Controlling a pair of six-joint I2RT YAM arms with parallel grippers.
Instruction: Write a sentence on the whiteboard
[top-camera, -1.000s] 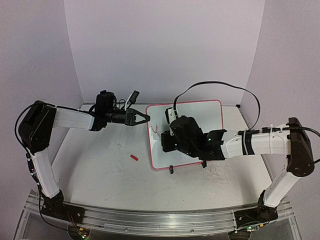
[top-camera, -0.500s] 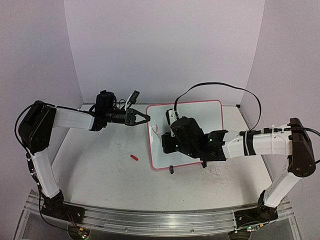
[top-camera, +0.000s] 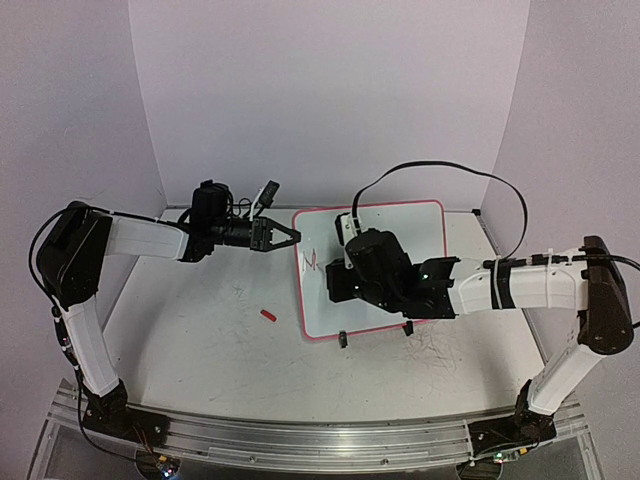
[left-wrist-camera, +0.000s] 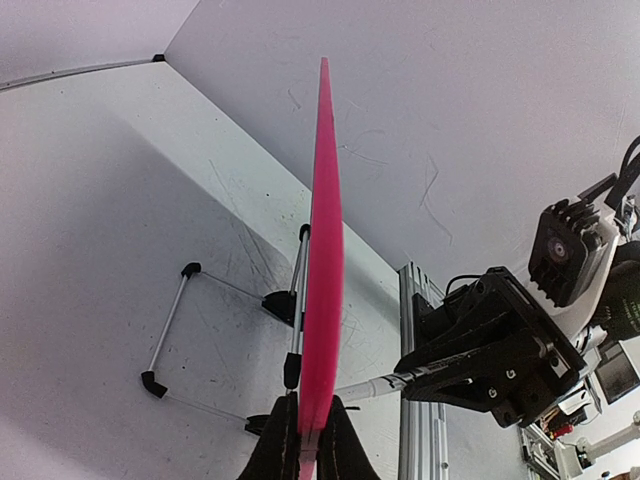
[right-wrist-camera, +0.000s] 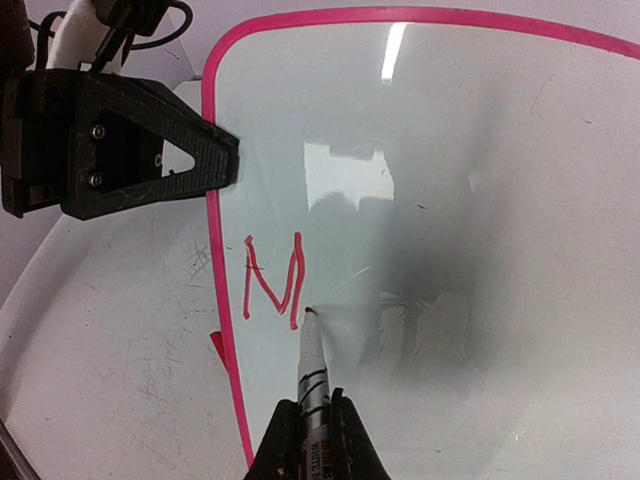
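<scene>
Left arm: extended from the table's (top-camera: 190, 340) left side, forearm level, wrist directed at the upper left corner of the whiteboard (top-camera: 400, 235). The left gripper (left-wrist-camera: 305, 450) is pressed together on the board's pink rim, which is seen edge-on between the fingers.

Right arm: reached in from the right, forearm level across the board's lower part. The right gripper (right-wrist-camera: 312, 440) is pinched on a marker (right-wrist-camera: 313, 375), whose tip is set on the board just beside the writing. Print on the marker barrel cannot be read.

Whiteboard: stood tilted at the table's far right, two black clip feet (top-camera: 343, 340) at its near edge.

Of the sentence (right-wrist-camera: 272, 280), one red letter is read, "M", near the board's left edge.
</scene>
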